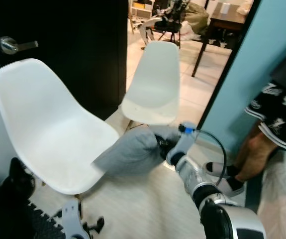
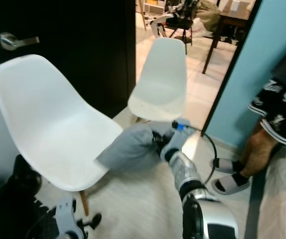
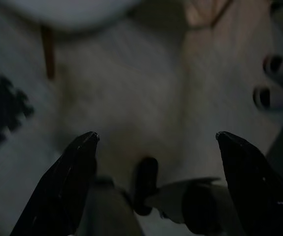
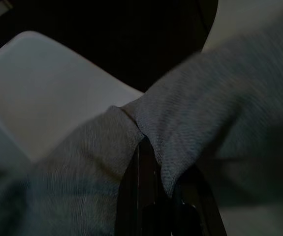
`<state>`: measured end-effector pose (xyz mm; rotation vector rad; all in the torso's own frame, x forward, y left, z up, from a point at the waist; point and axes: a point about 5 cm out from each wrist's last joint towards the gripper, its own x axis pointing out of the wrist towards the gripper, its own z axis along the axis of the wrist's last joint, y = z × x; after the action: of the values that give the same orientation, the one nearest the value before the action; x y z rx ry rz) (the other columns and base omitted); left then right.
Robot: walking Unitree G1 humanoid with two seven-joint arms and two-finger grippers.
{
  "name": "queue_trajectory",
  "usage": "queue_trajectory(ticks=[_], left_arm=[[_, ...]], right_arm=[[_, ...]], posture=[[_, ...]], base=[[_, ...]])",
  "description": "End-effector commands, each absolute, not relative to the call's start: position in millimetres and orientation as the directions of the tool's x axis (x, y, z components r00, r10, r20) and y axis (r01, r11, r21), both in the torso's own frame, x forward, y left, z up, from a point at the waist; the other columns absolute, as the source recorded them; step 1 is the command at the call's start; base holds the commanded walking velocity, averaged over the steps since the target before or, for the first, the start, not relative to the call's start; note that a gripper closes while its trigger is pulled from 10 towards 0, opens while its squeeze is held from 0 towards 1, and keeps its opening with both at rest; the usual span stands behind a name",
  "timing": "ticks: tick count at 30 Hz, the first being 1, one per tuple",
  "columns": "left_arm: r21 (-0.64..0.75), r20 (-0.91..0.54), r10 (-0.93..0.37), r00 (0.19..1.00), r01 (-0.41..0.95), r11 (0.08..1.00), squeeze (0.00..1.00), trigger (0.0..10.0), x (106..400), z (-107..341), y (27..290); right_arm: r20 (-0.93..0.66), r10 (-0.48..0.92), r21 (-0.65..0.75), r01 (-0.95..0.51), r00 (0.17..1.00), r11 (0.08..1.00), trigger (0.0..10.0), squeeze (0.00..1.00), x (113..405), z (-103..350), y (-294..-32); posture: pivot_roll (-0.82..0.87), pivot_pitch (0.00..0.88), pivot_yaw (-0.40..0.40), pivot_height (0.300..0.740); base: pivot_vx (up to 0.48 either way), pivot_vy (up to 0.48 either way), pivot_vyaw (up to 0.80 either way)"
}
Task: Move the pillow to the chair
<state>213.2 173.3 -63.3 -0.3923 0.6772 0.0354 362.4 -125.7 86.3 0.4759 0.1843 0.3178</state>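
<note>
A dark door (image 1: 73, 55) with a silver lever handle (image 1: 13, 45) fills the upper left of the frame. At the right edge a person (image 1: 274, 129) stands in black patterned shorts and slides against a teal wall (image 1: 269, 45). A dark wooden table (image 1: 222, 25) stands at upper right, beyond the doorway.

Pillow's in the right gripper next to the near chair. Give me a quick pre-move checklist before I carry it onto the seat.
1. Grip: right gripper shut on the soft grey fabric pillow, cloth bunched around its fingers: ok.
2. Pillow on seat: hangs beside the front edge of the near white moulded plastic chair, not yet over it: not ok.
3. Seat free to receive it: ok.
4. Left gripper open, low over the floor, out of the path: ok.
5. Person standing at the right, beyond the arm: ok, but watch.
</note>
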Motion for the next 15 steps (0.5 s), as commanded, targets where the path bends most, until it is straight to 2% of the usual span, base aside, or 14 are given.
queue_trajectory(ticks=[1,5,9,15], left_arm=[[-0.360,-0.603,-0.114,0.790,-0.142,0.922,0.00,10.0,215.8,-61.9,167.6],[-0.379,-0.551,-0.135,0.823,-0.103,0.920,0.00,10.0,230.4,-52.1,162.5],[-0.387,-0.527,-0.145,0.838,-0.084,0.918,0.00,10.0,236.3,-47.8,159.7],[-0.393,-0.508,-0.151,0.848,-0.072,0.917,0.00,10.0,239.0,-45.3,157.7]], right_arm=[[0.011,0.299,0.448,-0.272,0.954,0.852,10.0,0.00,373.7,111.1,-133.4],[0.073,0.341,0.448,-0.337,0.937,0.828,10.0,0.00,378.5,124.7,-121.8],[0.067,0.367,0.404,-0.362,0.928,0.840,10.0,0.00,377.6,124.5,-112.6],[0.055,0.385,0.411,-0.372,0.921,0.832,10.0,0.00,375.0,119.8,-106.4]], posture=[[-0.03,0.052,-0.031,0.740],[-0.02,0.053,-0.029,0.740],[-0.02,0.054,-0.030,0.740],[-0.01,0.057,-0.032,0.740]], base=[[0.398,0.000,0.00],[0.422,0.000,0.00],[0.460,0.000,0.78],[0.414,0.000,0.78]])
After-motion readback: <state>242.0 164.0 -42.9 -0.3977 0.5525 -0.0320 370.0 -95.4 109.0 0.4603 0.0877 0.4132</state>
